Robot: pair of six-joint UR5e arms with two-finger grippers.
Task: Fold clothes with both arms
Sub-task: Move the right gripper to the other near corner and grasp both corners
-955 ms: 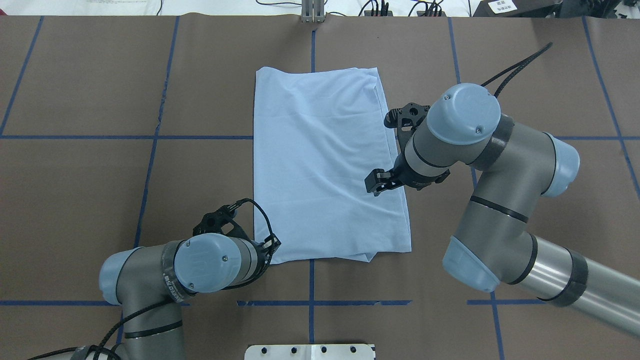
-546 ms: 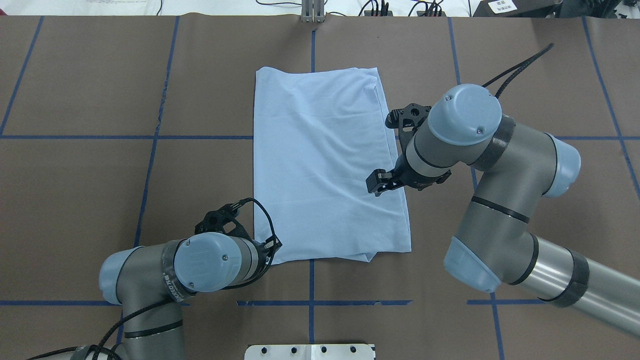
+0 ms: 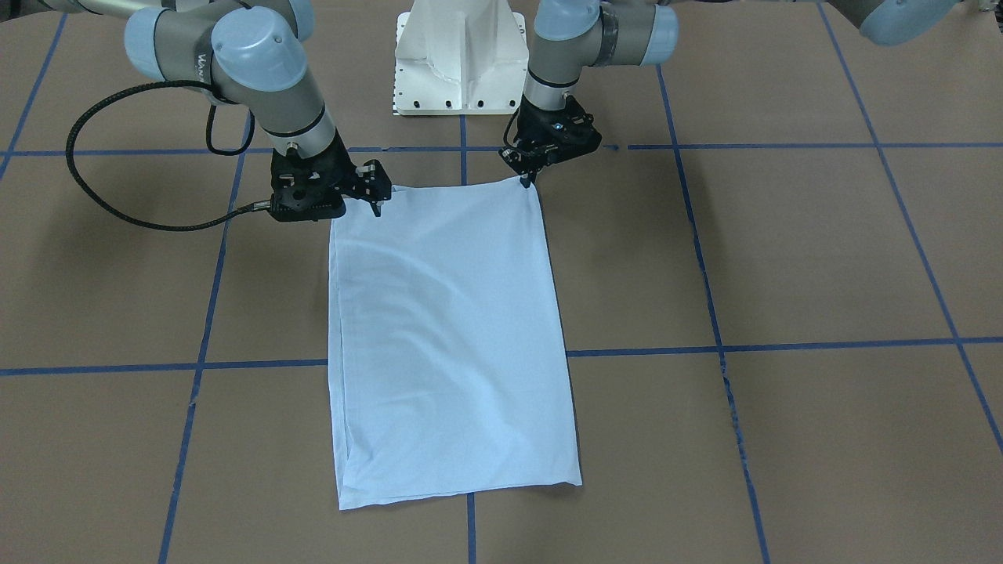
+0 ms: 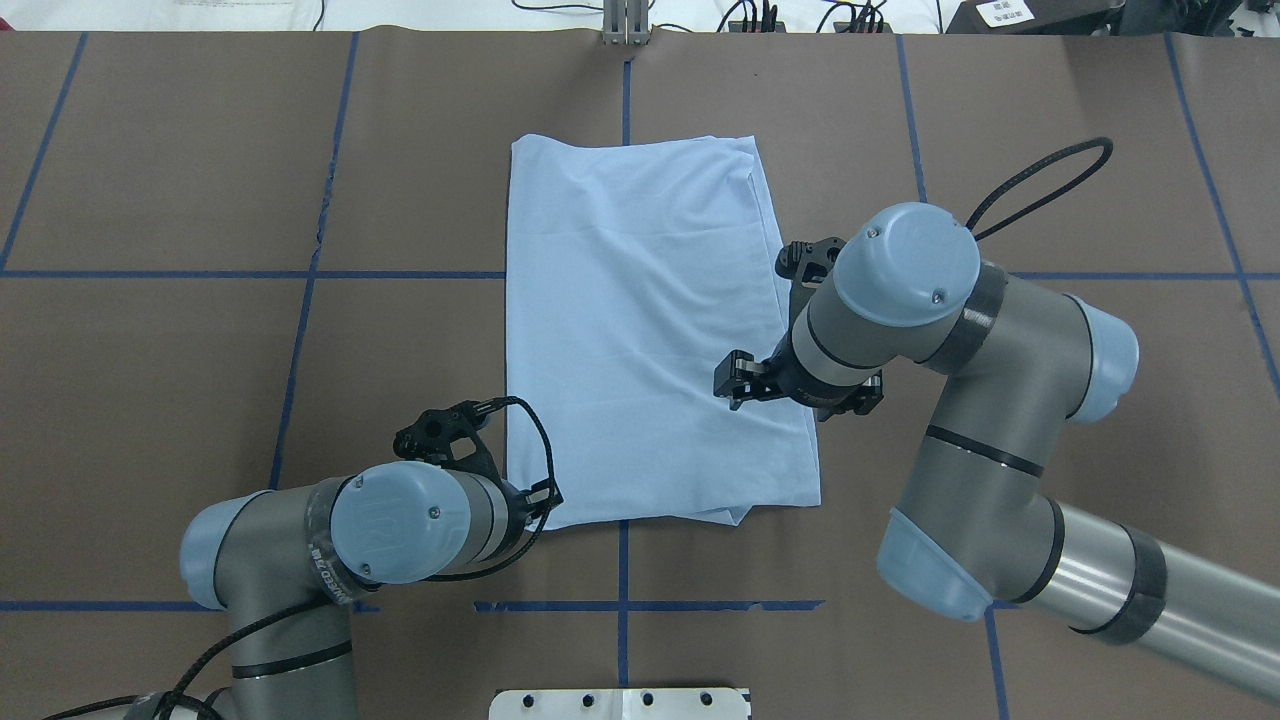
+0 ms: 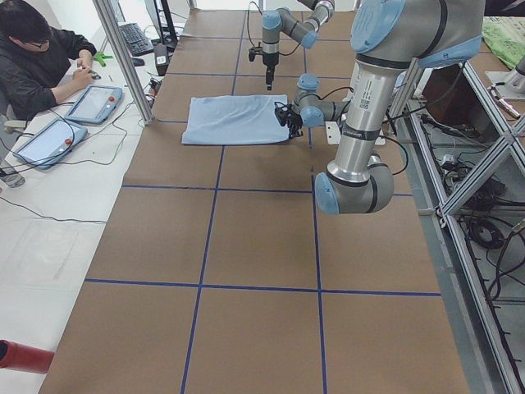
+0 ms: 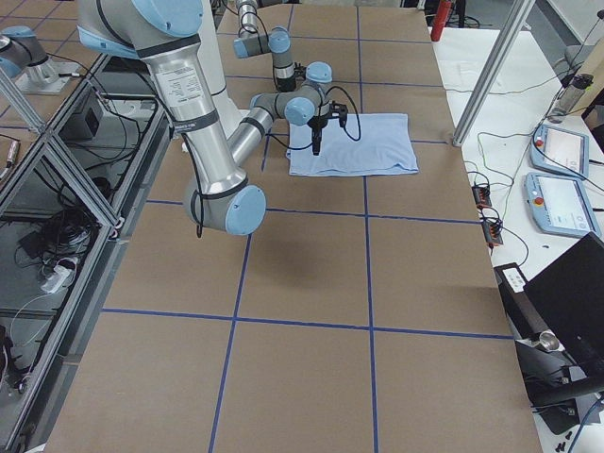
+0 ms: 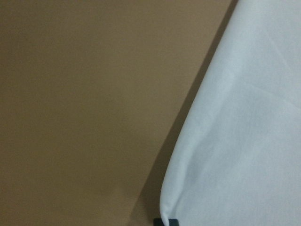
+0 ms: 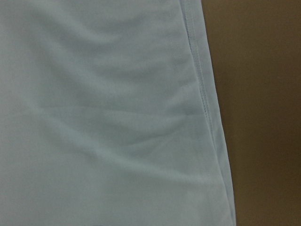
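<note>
Black left jaws sit close together, their tip touching the near left corner of the shirt (image 4: 640, 330). Some cloth is pinched between them. The right jaws stand apart and empty, hovering just over the shirt's right edge, beside the stitched hem that the wrist view shows.

Over the past second the right arm (image 4: 905, 290) has slid along that edge toward the robot, from about the middle to nearer the near right corner. The left arm (image 4: 400, 520) has hardly shifted. The shirt has not moved. It lies flat on the brown surface (image 4: 200, 400), folded into a long rectangle with no sleeves showing, between the two arms.

The right side is probably catching up, heading for its own corner so that both near corners can be lifted together and carried to the far end. It seems short of that corner yet, and raised above the cloth.
</note>
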